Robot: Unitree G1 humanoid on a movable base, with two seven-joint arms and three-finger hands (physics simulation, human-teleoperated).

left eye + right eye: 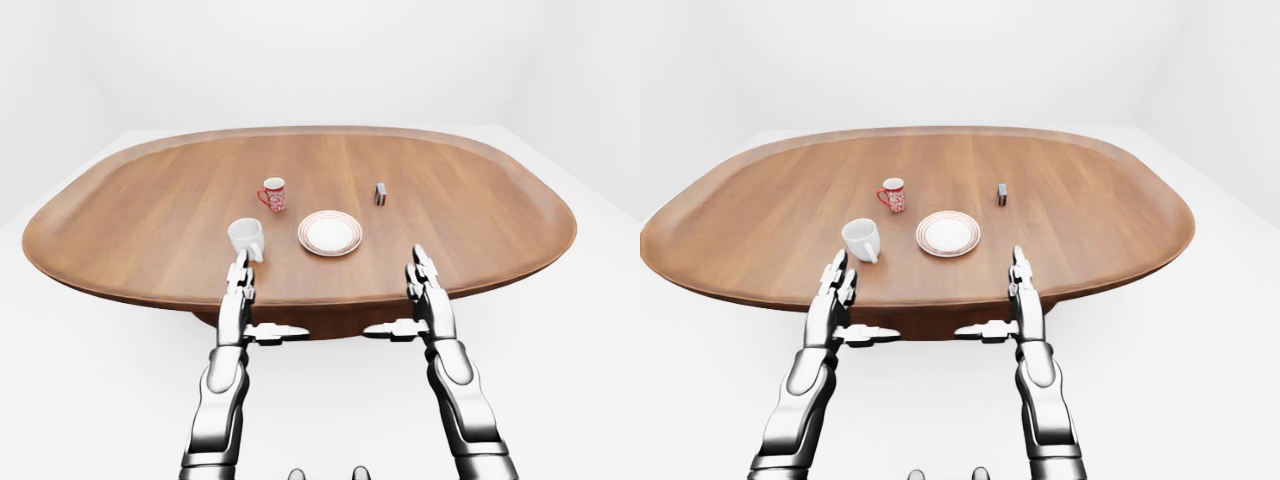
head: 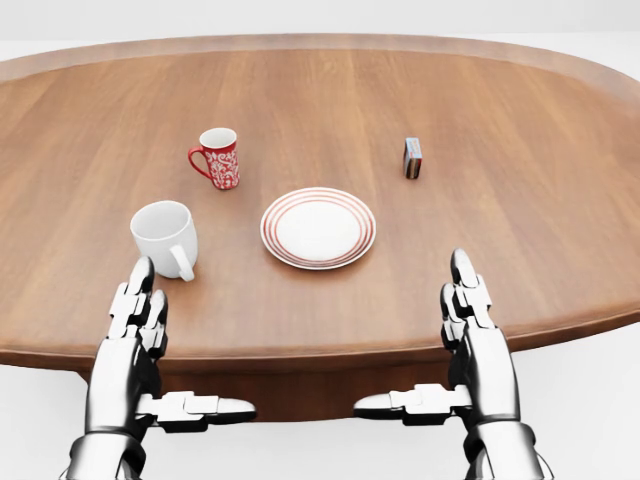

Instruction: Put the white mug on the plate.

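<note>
Nearest, both hands poised at the near edge of the surface (image 2: 520,200), fingers straight and spread, thumbs turned inward, holding nothing. Left hand (image 2: 135,335) just short of the white mug (image 2: 165,235), which stands upright directly beyond its fingertips, handle toward the lower right in the head view. Right hand (image 2: 475,335) well apart from it. Farther right of the mug, the plate (image 2: 318,228), bare. Clearly a left-hand reach.

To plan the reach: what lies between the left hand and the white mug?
Nothing: only bare table separates the left hand from the white mug, per head view.
</note>
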